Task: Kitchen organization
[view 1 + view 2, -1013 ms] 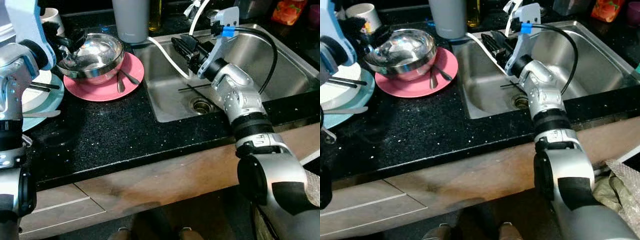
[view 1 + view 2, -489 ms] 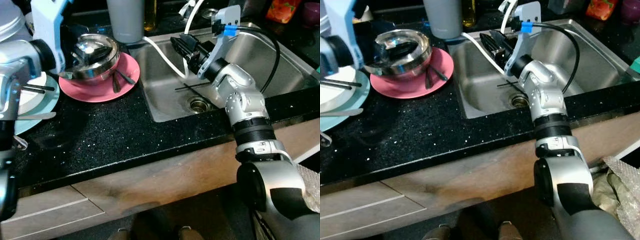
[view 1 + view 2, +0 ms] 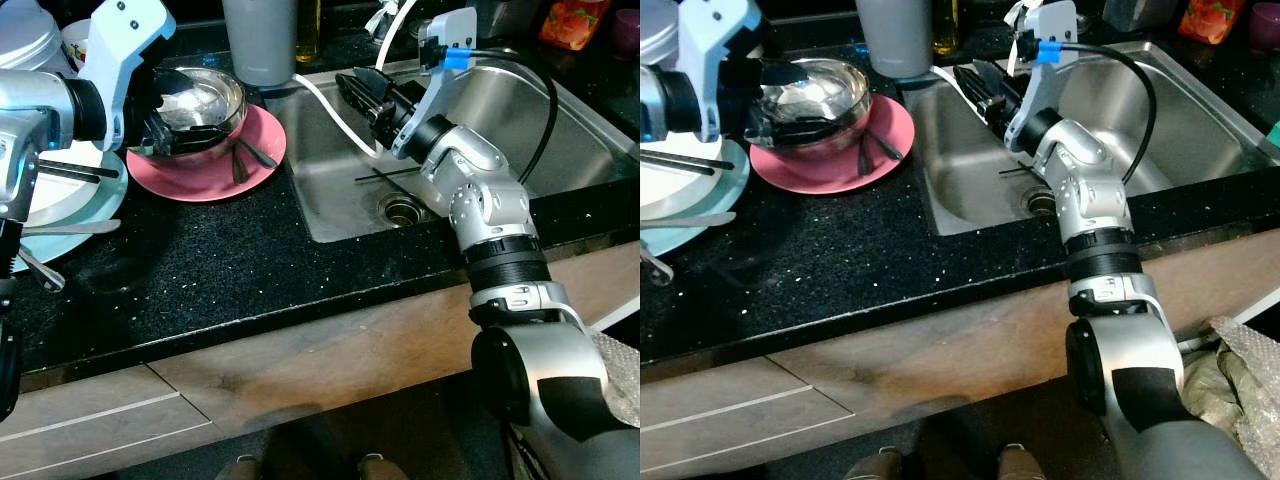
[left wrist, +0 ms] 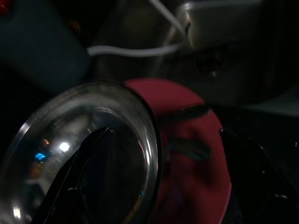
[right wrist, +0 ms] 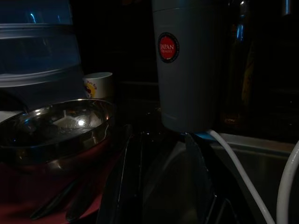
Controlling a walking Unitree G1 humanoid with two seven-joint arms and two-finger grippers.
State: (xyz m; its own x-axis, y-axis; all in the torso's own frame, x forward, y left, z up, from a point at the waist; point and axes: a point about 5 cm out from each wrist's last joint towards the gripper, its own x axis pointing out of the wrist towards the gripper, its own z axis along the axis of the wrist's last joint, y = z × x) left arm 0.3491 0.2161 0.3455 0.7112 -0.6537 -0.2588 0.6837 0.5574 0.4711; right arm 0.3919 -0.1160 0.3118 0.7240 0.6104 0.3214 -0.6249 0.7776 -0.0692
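A steel bowl (image 3: 208, 98) stands on a pink plate (image 3: 195, 182) on the black counter, with two spoons (image 3: 247, 160) beside it on the plate. My left gripper (image 3: 172, 125) is at the bowl's near-left side. It is open and straddles the rim, with one finger (image 4: 79, 177) inside the bowl and the other outside. My right gripper (image 3: 356, 86) hangs over the sink's (image 3: 570, 120) left part, pointing toward the grey tumbler. Its fingers (image 5: 124, 186) are a little apart with nothing between them.
A grey tumbler (image 3: 260, 40) stands behind the plate, and a white hose (image 3: 330, 108) runs down into the sink near the drain (image 3: 404, 208). At the left lies a pale blue plate (image 3: 95, 200) with chopsticks (image 3: 75, 172) and a knife (image 3: 70, 228).
My left wrist has swung down and round, bringing the fingers from the bowl's far-left side to its near-left rim. The right arm has barely moved. The camera has barely shifted.
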